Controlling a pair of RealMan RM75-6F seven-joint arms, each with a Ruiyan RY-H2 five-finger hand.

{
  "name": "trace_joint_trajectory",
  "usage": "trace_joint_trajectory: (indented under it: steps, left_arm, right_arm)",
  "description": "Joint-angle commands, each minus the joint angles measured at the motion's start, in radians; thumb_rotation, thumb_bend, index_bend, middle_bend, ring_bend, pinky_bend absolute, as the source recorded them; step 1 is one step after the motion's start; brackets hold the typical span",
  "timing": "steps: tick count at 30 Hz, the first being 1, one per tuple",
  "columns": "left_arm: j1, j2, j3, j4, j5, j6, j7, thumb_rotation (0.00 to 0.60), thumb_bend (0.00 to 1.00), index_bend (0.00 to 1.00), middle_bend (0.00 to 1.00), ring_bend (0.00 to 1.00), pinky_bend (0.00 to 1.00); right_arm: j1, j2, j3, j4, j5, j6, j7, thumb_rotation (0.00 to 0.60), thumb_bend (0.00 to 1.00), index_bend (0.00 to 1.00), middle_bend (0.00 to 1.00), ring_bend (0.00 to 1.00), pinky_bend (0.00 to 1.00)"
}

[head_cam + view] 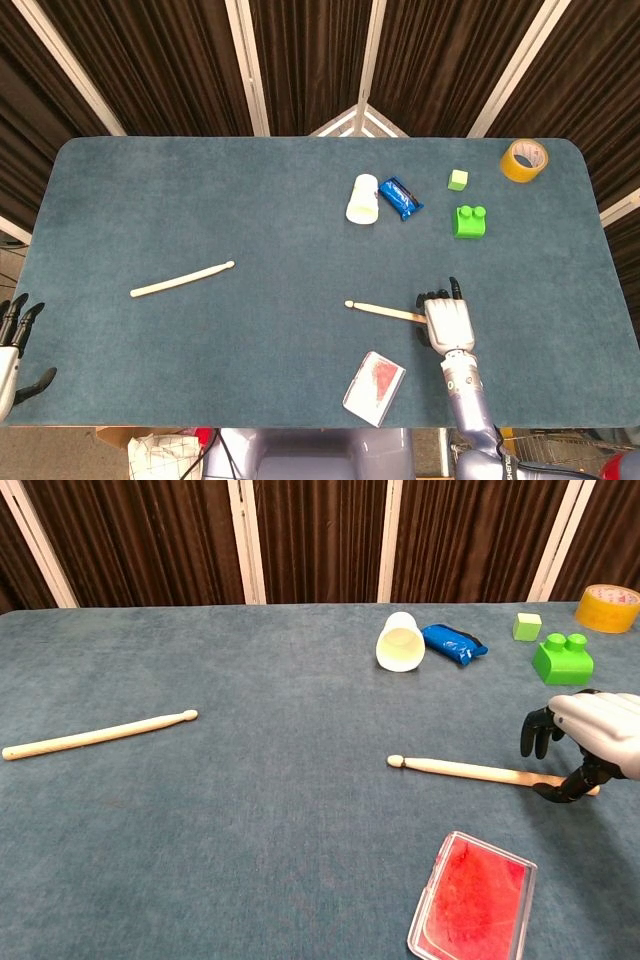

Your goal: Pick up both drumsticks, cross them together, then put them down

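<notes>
Two light wooden drumsticks lie flat on the blue table. The left drumstick [182, 279] [98, 734] is on the left half, with no hand near it. The right drumstick [385, 311] [465, 770] lies right of centre, tip pointing left. My right hand [450, 322] [595, 735] hovers over its butt end, dark fingers curled on the far side and the thumb touching the stick's near side. The stick still rests on the table. My left hand [12, 350] hangs over the table's front-left corner, fingers apart and holding nothing.
A red flat case [374, 387] [470, 895] lies just in front of the right drumstick. At the back right are a tipped white cup [363, 199], a blue packet [400, 197], a green cube [458, 179], a green brick [470, 220] and a tape roll [524, 160].
</notes>
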Motion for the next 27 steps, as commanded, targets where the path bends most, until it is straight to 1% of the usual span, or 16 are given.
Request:
trace_joint_trajectory:
  steps: [1,15,27]
  left_arm:
    - [-0.001,-0.001,0.001,-0.001,0.000,-0.002,0.003,0.600,0.29,0.12,0.00,0.00,0.00]
    - [-0.002,-0.001,-0.002,0.000,-0.009,-0.004,0.002,0.600,0.29,0.12,0.00,0.00,0.00]
    - [-0.006,-0.004,0.000,0.001,-0.013,-0.010,0.010,0.600,0.29,0.12,0.00,0.00,0.00]
  right_arm:
    - [0.006,-0.006,0.000,0.005,0.000,0.004,-0.006,0.600,0.35,0.43,0.41,0.29,0.01]
    - [0.032,-0.050,-0.007,0.048,0.022,0.004,-0.048,0.600,0.35,0.45,0.46,0.32,0.01]
    - [0.035,-0.065,-0.013,0.087,0.025,0.003,-0.036,0.600,0.36,0.47,0.50,0.33,0.01]
